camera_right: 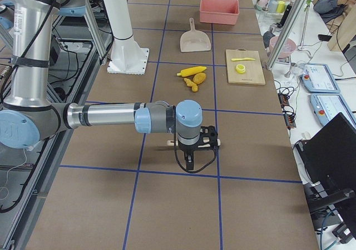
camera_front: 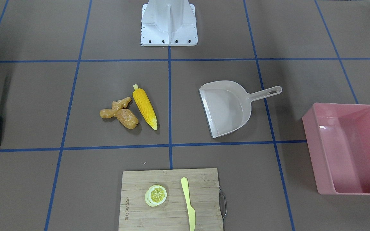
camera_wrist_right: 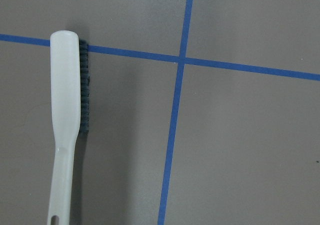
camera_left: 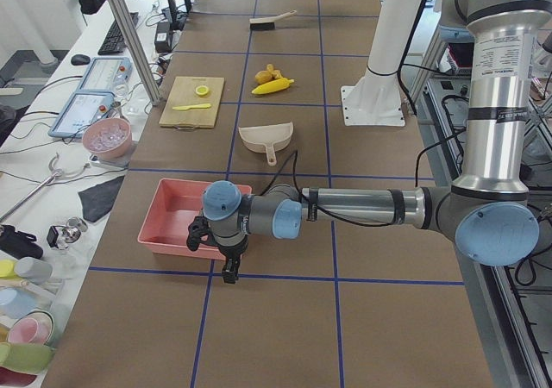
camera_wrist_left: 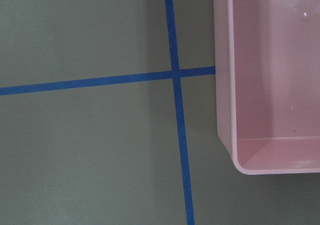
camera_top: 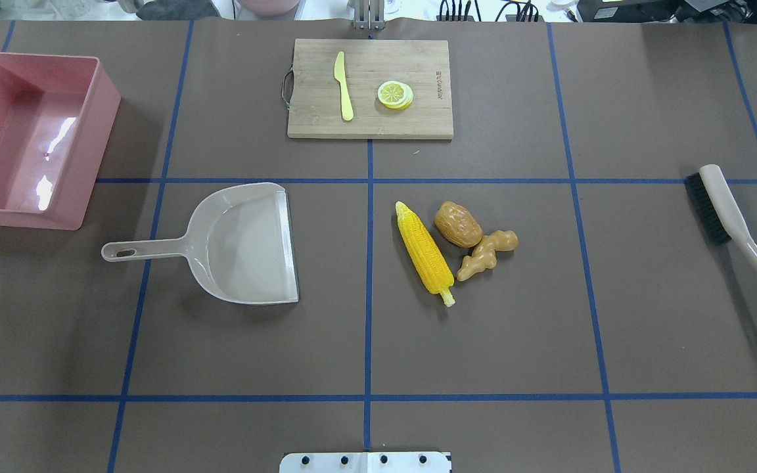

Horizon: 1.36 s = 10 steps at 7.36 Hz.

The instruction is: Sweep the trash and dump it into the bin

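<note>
The trash lies in a cluster mid-table: a yellow corn cob [camera_front: 144, 109] [camera_top: 424, 253], a tan ginger root [camera_front: 116, 107] [camera_top: 487, 253] and a brown potato [camera_front: 127, 118] [camera_top: 458, 224], the last two touching. The pink bin [camera_top: 99, 125] [camera_front: 324, 150] [camera_wrist_left: 223, 85] stands empty at the table's left end. My left gripper [camera_left: 226, 267] hangs just beside the bin's end; I cannot tell if it is open or shut. Over the brush hovers my right gripper [camera_right: 192, 156], state also unreadable. Neither wrist view shows fingers.
A beige dustpan [camera_top: 240, 243] [camera_front: 226, 109] lies between bin and trash, mouth toward the trash. The brush [camera_top: 723, 207] [camera_wrist_right: 67, 100] lies at the right end. A cutting board [camera_top: 313, 98] with a lemon slice [camera_top: 395, 94] and yellow knife [camera_top: 344, 85] sits at the far edge.
</note>
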Available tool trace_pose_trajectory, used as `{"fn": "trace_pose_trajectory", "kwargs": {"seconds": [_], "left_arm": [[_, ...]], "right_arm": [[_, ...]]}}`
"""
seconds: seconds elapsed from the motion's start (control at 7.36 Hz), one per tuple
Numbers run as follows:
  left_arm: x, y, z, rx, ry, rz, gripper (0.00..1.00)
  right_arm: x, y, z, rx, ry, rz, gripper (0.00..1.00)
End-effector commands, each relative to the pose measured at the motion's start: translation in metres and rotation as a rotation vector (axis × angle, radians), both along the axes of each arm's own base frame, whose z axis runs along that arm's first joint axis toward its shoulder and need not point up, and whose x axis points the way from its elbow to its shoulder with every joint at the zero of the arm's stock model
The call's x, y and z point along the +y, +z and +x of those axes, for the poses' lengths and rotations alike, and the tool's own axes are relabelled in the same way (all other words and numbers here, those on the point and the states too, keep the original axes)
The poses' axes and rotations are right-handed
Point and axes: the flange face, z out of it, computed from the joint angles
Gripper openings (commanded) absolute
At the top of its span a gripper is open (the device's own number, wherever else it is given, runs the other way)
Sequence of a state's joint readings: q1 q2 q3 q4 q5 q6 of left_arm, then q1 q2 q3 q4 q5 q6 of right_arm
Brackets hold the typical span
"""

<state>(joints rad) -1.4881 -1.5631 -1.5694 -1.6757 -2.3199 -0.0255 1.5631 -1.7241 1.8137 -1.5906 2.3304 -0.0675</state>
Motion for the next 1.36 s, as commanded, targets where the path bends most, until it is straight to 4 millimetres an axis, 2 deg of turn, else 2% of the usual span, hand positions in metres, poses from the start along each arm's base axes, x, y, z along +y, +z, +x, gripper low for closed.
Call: {"fn": "trace_pose_trajectory", "kwargs": {"seconds": [0.0,0.14,0.41,0.54,0.68,1.09,1.22], "left_arm": [[0.021,0.001,-0.023,0.002,-0.042,-0.005,0.98],[0.031,-0.006,-0.023,0.001,-0.042,0.005,0.98],[0.033,-0.004,-0.023,-0.002,-0.041,0.001,0.98],[0.033,0.001,-0.023,-0.001,-0.041,-0.011,0.98],[0.033,0.010,-0.022,-0.002,-0.041,-0.029,0.98],[0.029,0.005,-0.024,0.000,-0.044,-0.016,0.98],[0.030,0.004,-0.032,0.002,-0.062,-0.015,0.98]], "right_arm": [[0.000,-0.003,0.000,-0.001,-0.002,0.012,1.00],[0.002,-0.001,0.000,-0.007,-0.003,0.009,1.00],[0.001,-0.003,-0.001,-0.010,-0.002,0.011,1.00],[0.004,-0.013,0.001,-0.005,0.003,0.028,1.00],[0.005,-0.009,0.001,0.000,0.003,0.021,1.00],[0.006,-0.011,0.003,0.025,0.006,0.021,1.00],[0.011,-0.007,0.002,0.021,0.020,-0.005,1.00]]}}
